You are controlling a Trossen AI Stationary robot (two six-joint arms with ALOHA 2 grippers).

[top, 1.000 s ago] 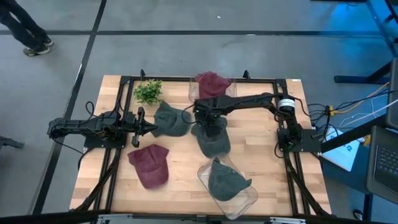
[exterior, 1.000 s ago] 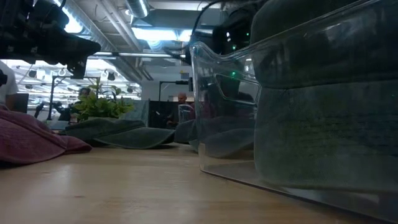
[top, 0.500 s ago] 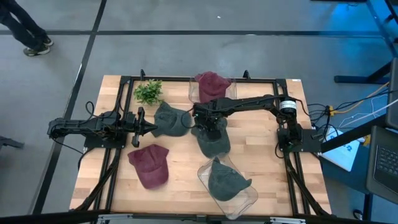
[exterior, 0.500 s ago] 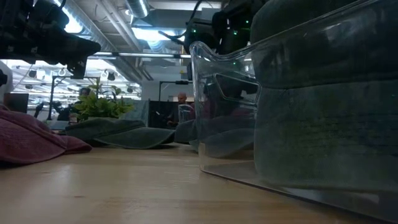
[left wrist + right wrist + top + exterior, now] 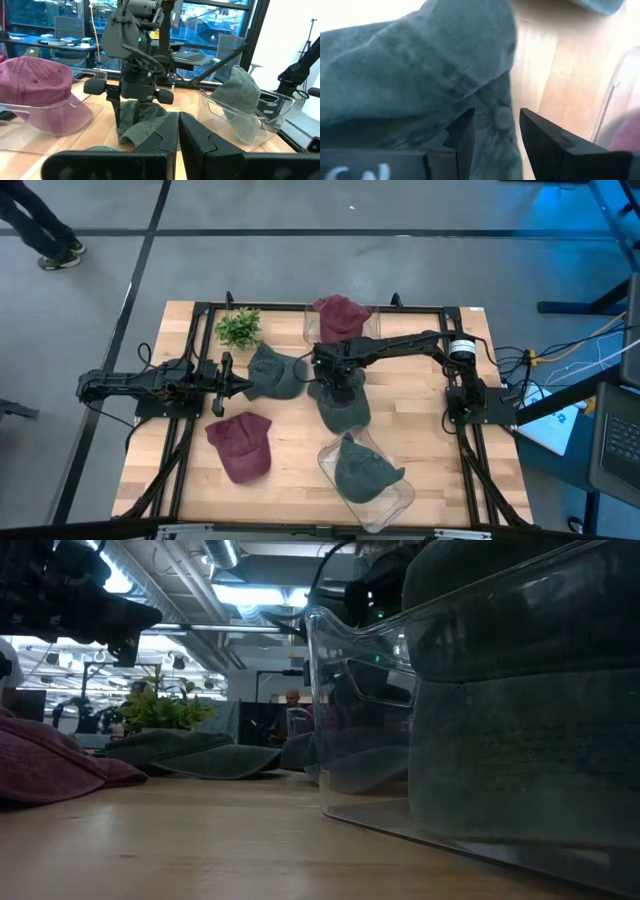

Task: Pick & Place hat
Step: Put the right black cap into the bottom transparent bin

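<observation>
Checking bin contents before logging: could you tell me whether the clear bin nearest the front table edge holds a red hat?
No, that bin holds a grey-green hat.

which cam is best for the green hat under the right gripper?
High view: the green hat shows in part, mid-table, the right gripper over its top edge. Right wrist view gives only a close-up of fabric between open jaws. Left wrist sees it from the side, partly blocked. Low view: unclear.

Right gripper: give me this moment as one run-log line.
right gripper: open, fingers astride centre green hat | left gripper: shut, waiting at table's left | hat: on table, not lifted
</observation>
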